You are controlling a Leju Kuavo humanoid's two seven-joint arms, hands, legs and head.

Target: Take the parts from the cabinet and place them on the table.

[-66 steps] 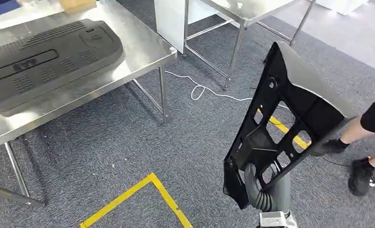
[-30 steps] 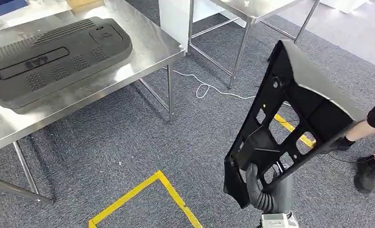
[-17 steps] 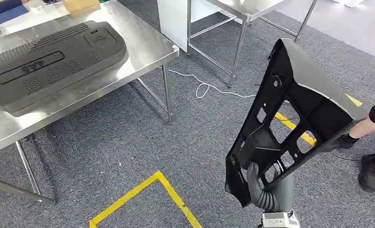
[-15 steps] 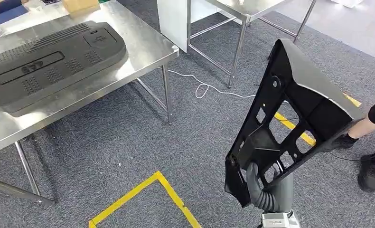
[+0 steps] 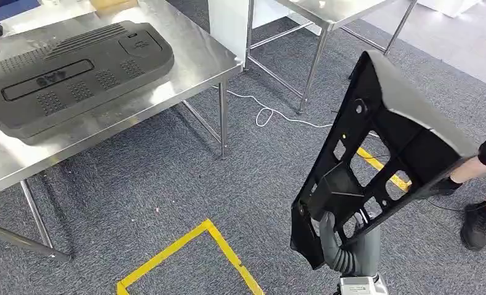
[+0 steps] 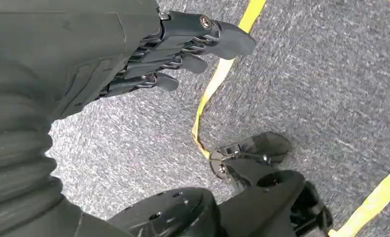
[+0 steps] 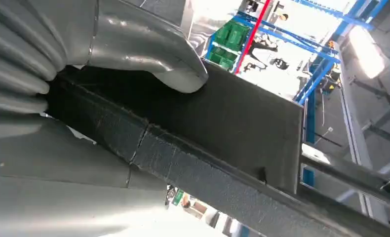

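Holding a large black plastic panel [image 5: 382,147] upright above the grey carpet [image 5: 167,178], the robot's right hand [image 5: 342,246] grips its lower edge (thumb pressed on the panel's face in the right wrist view). Left of it, well apart, a steel table [image 5: 197,58] carries a dark grey moulded part [image 5: 74,74] lying flat. The left hand [image 6: 183,44] holds nothing, fingers loosely extended over yellow floor tape [image 6: 217,84]. A person's shoe [image 5: 474,227] stands nearby.
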